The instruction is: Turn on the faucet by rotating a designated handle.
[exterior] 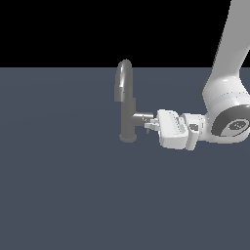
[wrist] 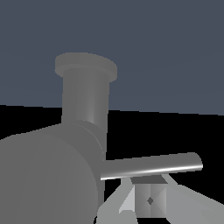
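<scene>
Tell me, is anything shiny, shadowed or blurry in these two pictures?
Exterior view: flat, even light, no cast shadows on the floor; the faucet shows only soft shading, and the gripper is small but sharp. Wrist view: a bright glare streak runs along the handle; the faucet looms huge from closeness, edges still crisp, nothing out of focus.
</scene>
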You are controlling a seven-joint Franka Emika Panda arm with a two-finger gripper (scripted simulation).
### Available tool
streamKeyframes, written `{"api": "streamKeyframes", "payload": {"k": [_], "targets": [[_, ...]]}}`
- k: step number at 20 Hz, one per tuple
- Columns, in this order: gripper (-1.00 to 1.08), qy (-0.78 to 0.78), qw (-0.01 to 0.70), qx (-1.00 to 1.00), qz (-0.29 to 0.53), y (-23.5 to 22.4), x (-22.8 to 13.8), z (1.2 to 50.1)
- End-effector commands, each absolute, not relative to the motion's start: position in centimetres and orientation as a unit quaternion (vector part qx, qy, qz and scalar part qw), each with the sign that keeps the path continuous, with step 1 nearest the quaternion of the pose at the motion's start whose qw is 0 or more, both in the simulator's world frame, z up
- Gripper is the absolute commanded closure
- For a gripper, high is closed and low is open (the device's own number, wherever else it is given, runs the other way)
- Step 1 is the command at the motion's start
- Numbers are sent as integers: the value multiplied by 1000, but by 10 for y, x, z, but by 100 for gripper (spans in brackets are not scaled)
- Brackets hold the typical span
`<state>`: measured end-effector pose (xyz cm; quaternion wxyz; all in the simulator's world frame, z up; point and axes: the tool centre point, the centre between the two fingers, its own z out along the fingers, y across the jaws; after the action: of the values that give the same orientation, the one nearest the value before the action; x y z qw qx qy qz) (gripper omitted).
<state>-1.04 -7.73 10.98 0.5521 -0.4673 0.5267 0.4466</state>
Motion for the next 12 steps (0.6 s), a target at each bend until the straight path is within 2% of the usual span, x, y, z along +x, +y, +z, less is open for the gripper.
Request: {"api": "streamKeyframes", "payload": {"k": [1,12], "targets": [[108,531,549,-464,448,-78,-9,96],[108,538,544,-458,452,-82,2,56]]}}
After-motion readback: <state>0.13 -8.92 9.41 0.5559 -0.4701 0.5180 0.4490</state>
